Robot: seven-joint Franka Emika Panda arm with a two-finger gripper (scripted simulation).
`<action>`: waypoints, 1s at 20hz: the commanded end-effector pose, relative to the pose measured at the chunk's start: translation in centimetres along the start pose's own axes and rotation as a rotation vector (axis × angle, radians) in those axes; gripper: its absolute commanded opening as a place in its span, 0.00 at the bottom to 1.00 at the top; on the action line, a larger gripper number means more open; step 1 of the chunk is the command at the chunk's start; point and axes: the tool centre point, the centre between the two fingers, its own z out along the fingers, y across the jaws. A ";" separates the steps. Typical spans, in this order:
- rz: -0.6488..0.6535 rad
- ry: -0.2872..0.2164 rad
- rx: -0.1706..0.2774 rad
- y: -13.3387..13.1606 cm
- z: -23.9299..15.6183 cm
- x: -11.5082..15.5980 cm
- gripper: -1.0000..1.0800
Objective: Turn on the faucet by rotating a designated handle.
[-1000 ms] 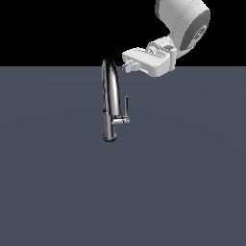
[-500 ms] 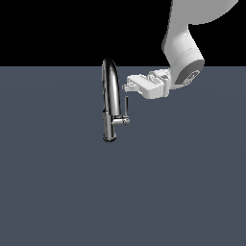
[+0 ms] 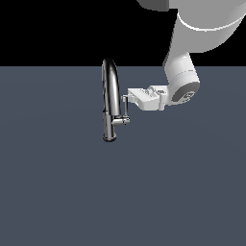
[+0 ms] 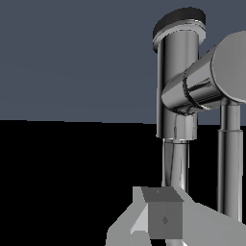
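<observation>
Hand is reaching in from the exterior view's right, its fingertips meeting the top of the handle; how wide it is I cannot tell. Faucet is standing upright on the grey counter, handle rising from its side stub.
</observation>
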 end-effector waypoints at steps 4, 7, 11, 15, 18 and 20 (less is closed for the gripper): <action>0.009 -0.012 0.011 -0.1 0.2 0.4 0.00; 0.009 -0.012 0.011 -0.1 0.1 0.4 0.00; 0.009 -0.012 0.011 0.7 0.1 0.3 0.00; 0.009 -0.012 0.011 1.5 0.1 0.2 0.00; 0.009 -0.012 0.011 2.1 0.2 0.2 0.00; 0.009 -0.012 0.011 2.5 0.2 0.1 0.00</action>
